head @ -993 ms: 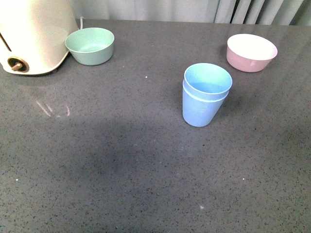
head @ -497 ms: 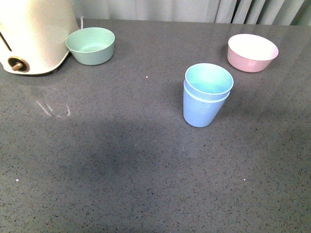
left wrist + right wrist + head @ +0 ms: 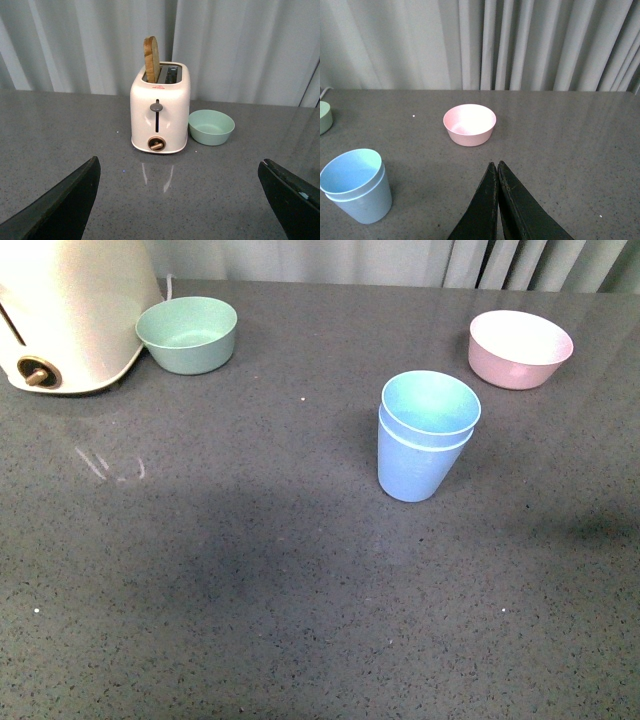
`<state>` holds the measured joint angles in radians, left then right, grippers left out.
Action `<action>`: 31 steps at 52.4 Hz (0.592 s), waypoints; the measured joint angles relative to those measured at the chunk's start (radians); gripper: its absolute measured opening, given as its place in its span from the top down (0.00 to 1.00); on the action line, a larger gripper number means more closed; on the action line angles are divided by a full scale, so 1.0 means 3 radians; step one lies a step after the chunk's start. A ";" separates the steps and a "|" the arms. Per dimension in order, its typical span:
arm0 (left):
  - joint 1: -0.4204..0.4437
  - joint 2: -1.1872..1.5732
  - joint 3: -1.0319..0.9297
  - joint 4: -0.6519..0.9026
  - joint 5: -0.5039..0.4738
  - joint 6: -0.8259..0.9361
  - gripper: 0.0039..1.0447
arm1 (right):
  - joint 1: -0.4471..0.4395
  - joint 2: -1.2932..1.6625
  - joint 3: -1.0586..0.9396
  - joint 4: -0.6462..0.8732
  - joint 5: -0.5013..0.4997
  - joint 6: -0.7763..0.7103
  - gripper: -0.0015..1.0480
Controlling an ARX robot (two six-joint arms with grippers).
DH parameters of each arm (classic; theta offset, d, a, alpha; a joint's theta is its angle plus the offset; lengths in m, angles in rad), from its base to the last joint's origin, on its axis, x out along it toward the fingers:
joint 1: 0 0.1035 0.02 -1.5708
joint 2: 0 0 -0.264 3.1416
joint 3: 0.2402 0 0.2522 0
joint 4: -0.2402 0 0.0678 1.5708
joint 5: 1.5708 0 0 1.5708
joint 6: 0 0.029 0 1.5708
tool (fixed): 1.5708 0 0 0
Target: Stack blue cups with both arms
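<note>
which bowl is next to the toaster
The green bowl, right beside the toaster at the table's far left. The pink bowl sits alone far right, beyond the stacked cups.

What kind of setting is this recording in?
Probably a mock kitchen counter in a lab or studio: a dark speckled countertop with a toaster holding bread, small bowls, nested blue cups, and a plain grey curtain behind instead of kitchen walls.

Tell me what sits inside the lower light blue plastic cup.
A matching light blue tapered cup is nested inside the lower cup, its rim standing just above the lower rim. Its pale aqua interior looks empty. The lower cup's own inside and the nested cup's base are covered.
</note>
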<state>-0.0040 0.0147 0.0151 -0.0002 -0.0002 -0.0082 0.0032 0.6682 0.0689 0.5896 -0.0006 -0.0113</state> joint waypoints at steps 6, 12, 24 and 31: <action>0.0000 0.0000 0.0000 0.0000 0.0000 0.0000 0.08 | 0.0000 -0.0219 -0.0061 -0.0158 0.0001 0.0000 0.98; 0.0000 0.0000 0.0000 0.0000 0.0000 0.0000 0.08 | 0.0000 -0.0328 -0.0151 -0.0131 0.0000 -0.0001 0.98; 0.0000 0.0000 0.0000 0.0000 -0.0001 0.0001 0.08 | 0.0000 -0.0707 -0.0153 -0.0459 0.0000 0.0003 0.98; 0.0000 0.0000 0.0000 0.0000 -0.0001 0.0000 0.08 | 0.0000 -0.0936 -0.0153 -0.0682 0.0000 0.0003 0.98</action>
<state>-0.0040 0.0147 0.0151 -0.0002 -0.0006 -0.0082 0.0032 0.3874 0.0231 0.3851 -0.0006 -0.0105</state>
